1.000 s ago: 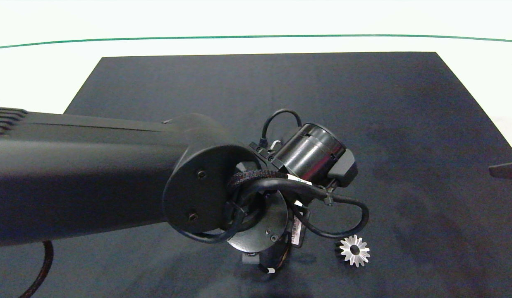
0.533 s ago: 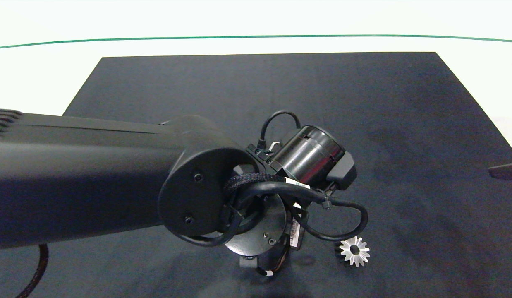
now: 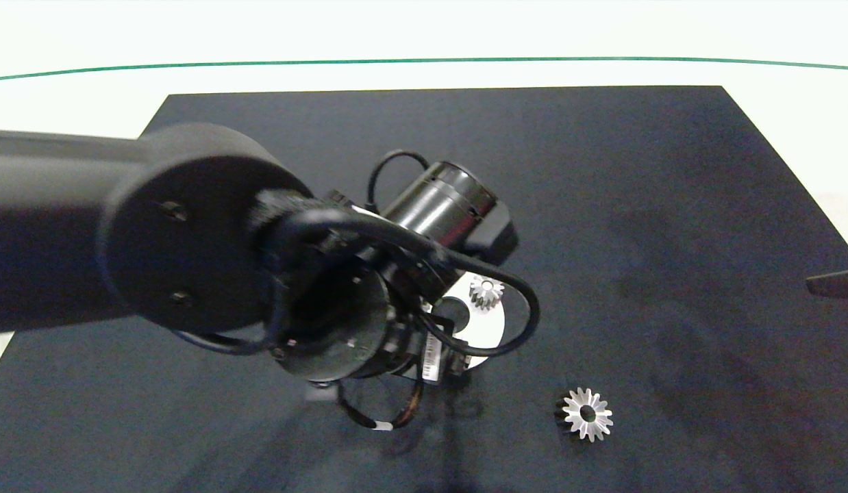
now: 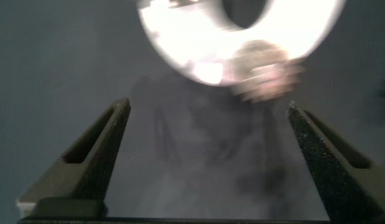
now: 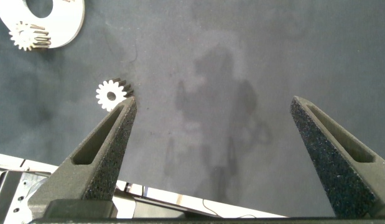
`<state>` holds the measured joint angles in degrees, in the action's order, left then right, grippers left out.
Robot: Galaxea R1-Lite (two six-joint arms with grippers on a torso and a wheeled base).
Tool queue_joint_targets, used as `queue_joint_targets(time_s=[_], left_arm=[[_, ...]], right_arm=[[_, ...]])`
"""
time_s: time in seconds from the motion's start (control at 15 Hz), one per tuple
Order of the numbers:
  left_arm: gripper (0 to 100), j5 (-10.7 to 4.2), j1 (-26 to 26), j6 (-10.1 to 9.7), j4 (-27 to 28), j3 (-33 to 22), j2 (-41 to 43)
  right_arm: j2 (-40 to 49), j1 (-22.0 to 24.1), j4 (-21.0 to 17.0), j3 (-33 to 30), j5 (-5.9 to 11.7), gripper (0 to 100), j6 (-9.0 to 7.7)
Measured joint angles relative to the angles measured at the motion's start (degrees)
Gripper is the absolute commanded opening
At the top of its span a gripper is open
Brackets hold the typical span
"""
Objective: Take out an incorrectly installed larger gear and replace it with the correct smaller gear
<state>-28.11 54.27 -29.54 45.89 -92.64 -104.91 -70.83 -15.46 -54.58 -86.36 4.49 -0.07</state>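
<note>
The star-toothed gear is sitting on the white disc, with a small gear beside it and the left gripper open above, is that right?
Not quite: the head view shows the star-toothed gear lying on the dark mat, apart from the white disc. The small gear does sit on the disc, and the left gripper is open above it.

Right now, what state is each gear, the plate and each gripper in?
larger gear: lying flat on the mat, off the plate.
smaller gear: standing on the white plate.
white plate: flat on the mat.
left gripper: open, empty, above the plate.
right gripper: open, empty, over bare mat.
</note>
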Motion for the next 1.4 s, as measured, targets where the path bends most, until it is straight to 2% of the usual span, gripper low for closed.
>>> queue_joint_targets(time_s=[0.2, 0.33, 0.4, 0.53, 0.6, 0.73, 0.87, 1.0, 1.13, 1.4], left_arm=[[94, 0.0, -3.1, -3.51, 9.24, 0.11, 9.7], [94, -0.02, -5.3, -5.44, 12.21, 0.41, 17.74], [94, -0.02, -6.56, -6.51, 13.09, 1.05, 21.64], [91, -0.02, -8.44, -9.22, 13.85, 4.33, 29.34], [91, 0.0, -9.51, -9.29, 14.17, 5.99, 32.89], [89, -0.02, -15.08, -6.45, 16.19, 7.03, 37.3], [85, 0.0, -21.03, -1.83, 18.6, 7.11, 40.61], [85, 0.0, -22.99, 0.82, 19.21, 7.52, 43.73], [83, 0.0, -23.52, 1.43, 19.32, 7.85, 45.74], [76, 0.0, -23.8, 1.57, 20.7, 8.27, 48.32]], right_arm=[[-0.12, 0.0, -0.02, 0.06, 0.05, 100, -0.3], [-0.01, 0.0, -0.07, 0.61, 0.69, 100, -1.07], [0.05, 0.0, -0.05, 0.94, 1.68, 100, -1.33], [0.1, -0.13, 0.06, 2.29, 5.27, 100, -2.67], [0.07, -0.24, 0.12, 2.84, 5.9, 100, -3.01], [0.27, -0.27, 0.12, 3.56, 6.1, 100, -3.08], [1.01, 0.0, 0.17, 4.52, 6.47, 100, -3.06], [2.22, 0.09, 0.2, 6.29, 8.35, 100, -3.06], [3.6, 0.09, 0.96, 8.13, 9.48, 100, -3.06], [5.28, 0.11, 2.02, 9.18, 9.51, 100, -3.06]])
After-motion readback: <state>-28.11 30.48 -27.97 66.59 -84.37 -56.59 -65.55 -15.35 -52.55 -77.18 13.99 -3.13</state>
